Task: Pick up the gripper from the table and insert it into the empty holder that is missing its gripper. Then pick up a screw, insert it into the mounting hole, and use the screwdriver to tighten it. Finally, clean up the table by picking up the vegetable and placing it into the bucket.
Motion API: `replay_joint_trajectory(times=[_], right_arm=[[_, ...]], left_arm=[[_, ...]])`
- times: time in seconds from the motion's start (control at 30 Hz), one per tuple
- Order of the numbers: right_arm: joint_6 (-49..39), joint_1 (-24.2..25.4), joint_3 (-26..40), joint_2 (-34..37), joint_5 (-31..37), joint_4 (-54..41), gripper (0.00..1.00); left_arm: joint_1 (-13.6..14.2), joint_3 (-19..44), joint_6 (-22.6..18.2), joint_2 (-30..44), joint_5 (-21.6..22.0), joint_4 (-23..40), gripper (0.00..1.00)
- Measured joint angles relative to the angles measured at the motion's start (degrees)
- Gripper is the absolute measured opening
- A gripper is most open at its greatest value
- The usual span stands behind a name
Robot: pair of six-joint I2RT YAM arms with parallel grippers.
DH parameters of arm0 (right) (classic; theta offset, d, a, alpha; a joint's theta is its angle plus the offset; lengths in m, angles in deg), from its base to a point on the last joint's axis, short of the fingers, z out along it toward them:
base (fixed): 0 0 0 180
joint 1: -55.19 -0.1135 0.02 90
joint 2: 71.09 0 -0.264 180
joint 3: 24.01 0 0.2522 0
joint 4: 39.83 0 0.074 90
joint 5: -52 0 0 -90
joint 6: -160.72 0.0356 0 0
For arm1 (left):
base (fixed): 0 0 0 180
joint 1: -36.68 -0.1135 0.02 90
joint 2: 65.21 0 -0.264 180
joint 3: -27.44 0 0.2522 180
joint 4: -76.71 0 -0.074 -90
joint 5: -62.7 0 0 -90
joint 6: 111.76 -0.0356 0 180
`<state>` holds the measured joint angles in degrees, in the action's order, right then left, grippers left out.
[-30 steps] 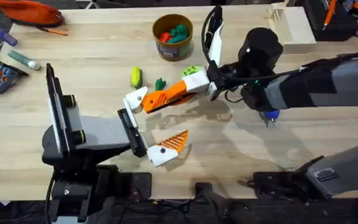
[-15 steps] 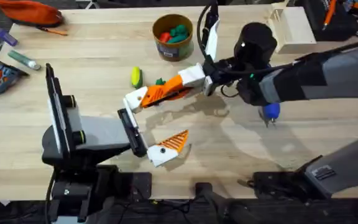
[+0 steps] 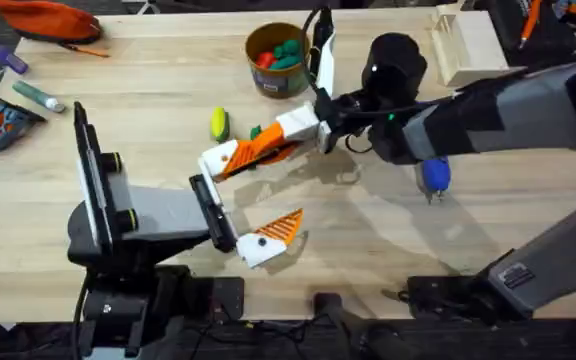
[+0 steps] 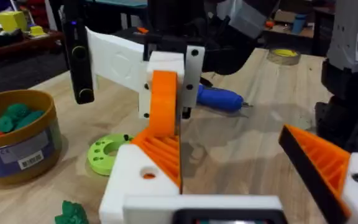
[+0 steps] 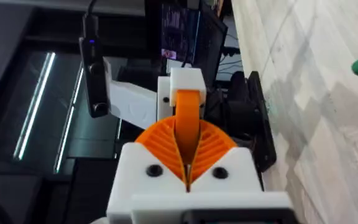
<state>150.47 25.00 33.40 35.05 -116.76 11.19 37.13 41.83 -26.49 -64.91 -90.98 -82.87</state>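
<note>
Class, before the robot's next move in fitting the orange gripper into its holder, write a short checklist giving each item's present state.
1. Right pincer shut on the gripper: ok.
2. Gripper's far end meets the holder: ok.
3. Gripper fully seated in the holder: cannot tell.
4. Left pincer open, its fingers well apart: ok.
5. Screwdriver lying on the table, ready for later: ok.
6. Yellow-green vegetable inside the bucket: not ok, it lies on the table.
</note>
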Motion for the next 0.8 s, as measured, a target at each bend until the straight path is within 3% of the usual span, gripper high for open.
replay_joint_trajectory(times=[0.8], right_arm=[[0.02,-0.75,0.2,0.0,1.86,-0.05,0.008]], left_arm=[[0.0,0.0,0.0,0.02,0.0,0.0,0.986]])
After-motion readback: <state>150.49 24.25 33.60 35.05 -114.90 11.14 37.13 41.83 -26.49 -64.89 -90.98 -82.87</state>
